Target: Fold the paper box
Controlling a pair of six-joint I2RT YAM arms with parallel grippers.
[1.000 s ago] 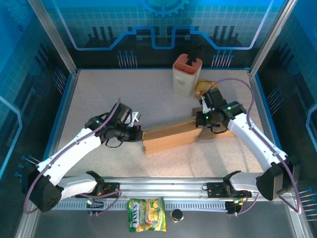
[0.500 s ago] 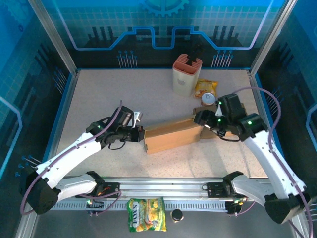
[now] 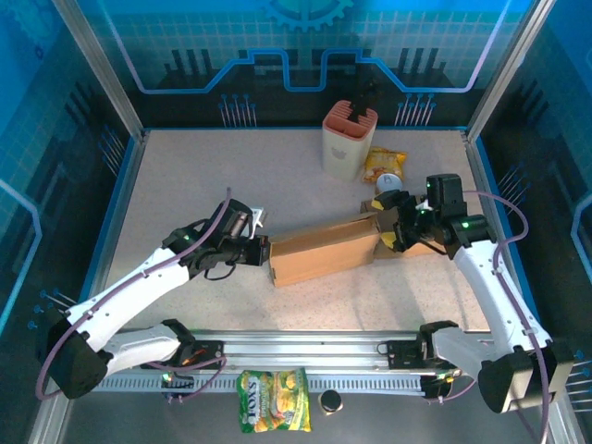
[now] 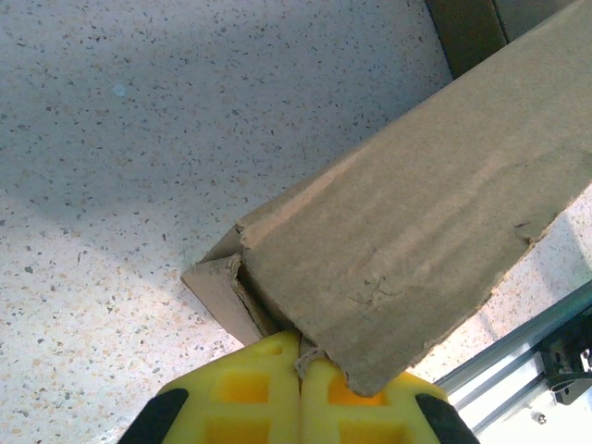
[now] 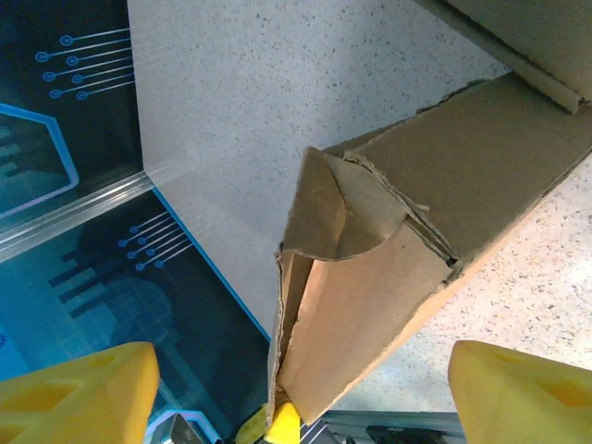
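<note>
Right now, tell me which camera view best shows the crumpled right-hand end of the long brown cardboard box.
Right wrist view: that end of the long brown cardboard box sits close up, flaps creased and gaping. Top external shows the whole box, that end small. Left wrist shows the opposite end.

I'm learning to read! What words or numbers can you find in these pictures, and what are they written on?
Nothing reads clearly enough to quote.
On the snack bag: big blue letters, too blurred to read.
On the yellow packet: print too small to read.
On the cardboard box: no print visible.
</note>
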